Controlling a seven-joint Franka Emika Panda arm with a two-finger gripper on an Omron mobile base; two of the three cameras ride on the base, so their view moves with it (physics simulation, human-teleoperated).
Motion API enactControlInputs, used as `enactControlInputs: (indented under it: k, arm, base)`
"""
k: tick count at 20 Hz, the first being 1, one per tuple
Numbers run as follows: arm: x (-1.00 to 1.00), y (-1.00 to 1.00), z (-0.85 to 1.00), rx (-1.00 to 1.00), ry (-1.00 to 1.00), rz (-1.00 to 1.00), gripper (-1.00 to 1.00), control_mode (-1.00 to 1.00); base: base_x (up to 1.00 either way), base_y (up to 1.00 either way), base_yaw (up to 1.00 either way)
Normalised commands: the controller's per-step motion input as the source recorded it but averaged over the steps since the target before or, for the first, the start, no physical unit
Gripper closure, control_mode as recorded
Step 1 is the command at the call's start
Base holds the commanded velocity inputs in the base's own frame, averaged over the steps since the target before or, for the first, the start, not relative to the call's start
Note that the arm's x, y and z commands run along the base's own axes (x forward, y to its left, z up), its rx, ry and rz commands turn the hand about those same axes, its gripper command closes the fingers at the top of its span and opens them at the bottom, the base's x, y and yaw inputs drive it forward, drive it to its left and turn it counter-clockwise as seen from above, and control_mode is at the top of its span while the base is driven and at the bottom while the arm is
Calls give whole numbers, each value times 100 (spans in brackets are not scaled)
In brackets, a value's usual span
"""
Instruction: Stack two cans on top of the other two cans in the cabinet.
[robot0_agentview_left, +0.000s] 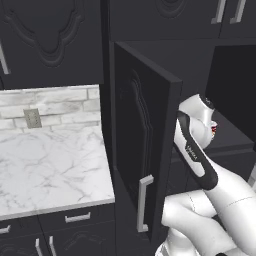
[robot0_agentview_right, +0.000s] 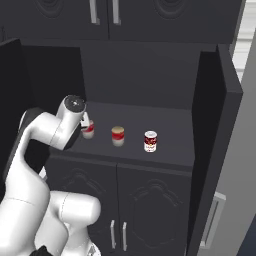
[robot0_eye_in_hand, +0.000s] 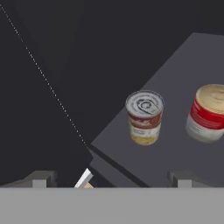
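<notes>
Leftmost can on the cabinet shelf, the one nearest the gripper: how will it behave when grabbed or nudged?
The can looks rigid, so firm jaw pressure should be fine. It stands upright on the flat shelf; a high push may tip it, and once on its side it would likely roll. Its smooth round wall could slip in the open gripper.

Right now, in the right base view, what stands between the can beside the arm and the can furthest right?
One can, standing apart from both the left can and the right can.

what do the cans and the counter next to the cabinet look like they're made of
The cans: likely metal under printed labels; one lid shows a grey pull-tab ring. The counter: looks like polished white marble, with grey veining, though it could be laminate. The cabinet: matte black, probably painted wood, with carved panel relief.
</notes>
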Motion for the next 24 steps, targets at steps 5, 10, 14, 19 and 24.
enactControlInputs:
  k: [5, 10, 14, 19, 24]
  arm:
    - [18, 9, -9, 0, 0, 0, -100, -100]
    - [19, 7, -7, 0, 2, 0, -100, -100]
    - [18, 11, -3, 0, 6, 0, -100, -100]
    - [17, 4, -7, -1, 8, 0, -100, -100]
    - [15, 2, -14, -3, 0, 0, -100, -100]
  base:
    - [0, 0, 0]
    - [0, 0, 0]
    - [0, 0, 0]
    - [0, 0, 0]
    - [0, 0, 0]
